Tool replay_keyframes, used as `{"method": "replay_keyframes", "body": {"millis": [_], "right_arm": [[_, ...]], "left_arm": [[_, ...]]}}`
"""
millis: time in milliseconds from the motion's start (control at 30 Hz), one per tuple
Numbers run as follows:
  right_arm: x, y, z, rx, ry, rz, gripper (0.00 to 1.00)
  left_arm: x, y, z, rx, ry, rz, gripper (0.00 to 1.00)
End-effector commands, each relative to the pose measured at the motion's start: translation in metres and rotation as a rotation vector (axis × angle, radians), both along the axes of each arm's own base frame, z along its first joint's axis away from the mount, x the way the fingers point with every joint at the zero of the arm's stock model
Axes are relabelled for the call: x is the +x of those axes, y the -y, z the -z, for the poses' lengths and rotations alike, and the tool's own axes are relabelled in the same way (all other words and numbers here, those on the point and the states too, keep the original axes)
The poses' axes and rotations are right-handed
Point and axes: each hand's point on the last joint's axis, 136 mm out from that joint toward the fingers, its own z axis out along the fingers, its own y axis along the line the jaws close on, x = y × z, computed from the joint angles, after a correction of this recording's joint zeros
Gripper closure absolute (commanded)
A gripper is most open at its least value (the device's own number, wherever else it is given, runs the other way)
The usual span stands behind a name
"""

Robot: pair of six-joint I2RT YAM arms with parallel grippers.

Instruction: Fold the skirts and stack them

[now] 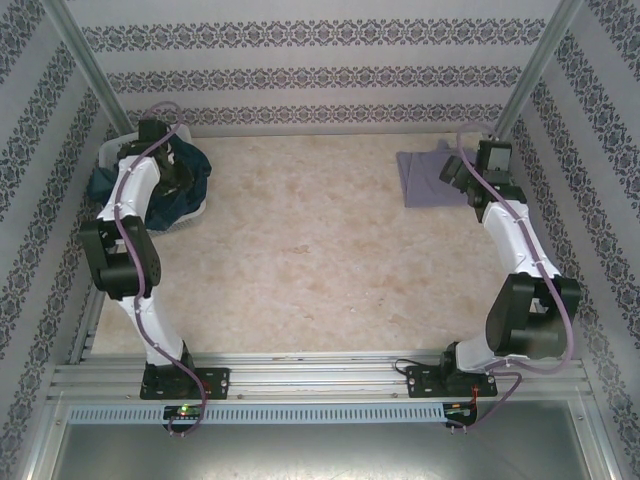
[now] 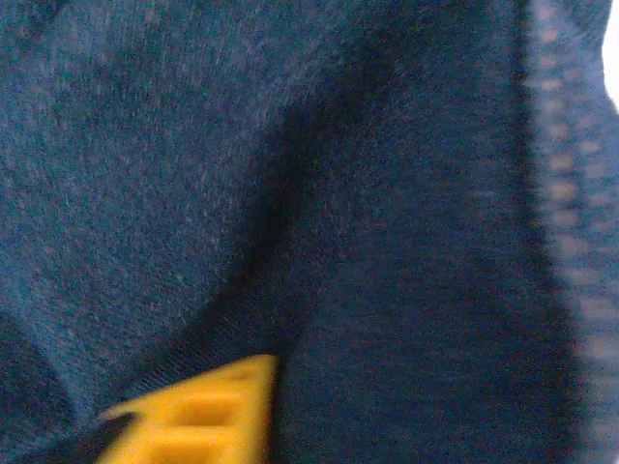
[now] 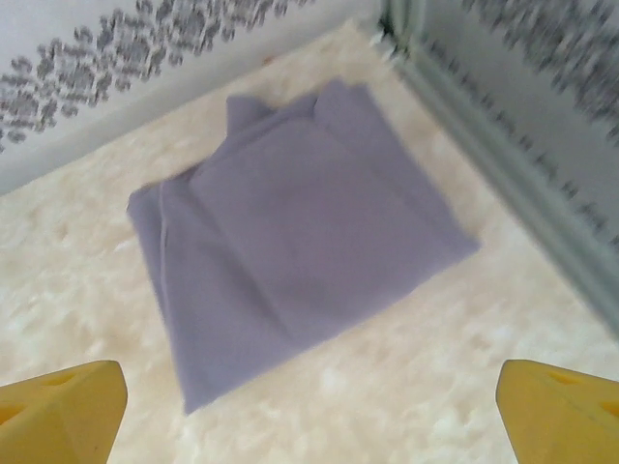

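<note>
At the upper left, we see the risk of a shallow pinch. The left end effector (image 1: pixel 172 168), closed on a fold of the dark blue skirt (image 2: pixel 290 193), could lose it or drag the white basket (image 1: pixel 108 152). At the upper right, the right end effector (image 3: pixel 309 416), wide open and empty, could scuff the folded lavender skirt (image 3: pixel 290 251). The blue skirt bunches around the left end effector. The lavender one lies flat on the worktop (image 3: pixel 406 387), just beyond the right one and not touching it.
</note>
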Motion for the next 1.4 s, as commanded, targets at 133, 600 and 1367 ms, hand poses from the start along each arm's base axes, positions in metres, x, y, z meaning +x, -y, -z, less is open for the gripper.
{"method": "replay_keyframes", "body": {"millis": [133, 600, 1367], "right_arm": [[-0.002, -0.046, -0.014, 0.28, 0.116, -0.108, 0.02], [0.005, -0.082, -0.018, 0.475, 0.186, -0.229, 0.02], [-0.034, -0.219, 0.096, 0.501, -0.163, -0.432, 0.03]], "left_arm": [[0.003, 0.043, -0.16, 0.005, 0.301, 0.137, 1.0], [-0.012, 0.306, -0.199, -0.037, 0.431, 0.546, 0.97], [-0.012, 0.215, -0.027, -0.125, 0.085, 0.289, 0.0]]}}
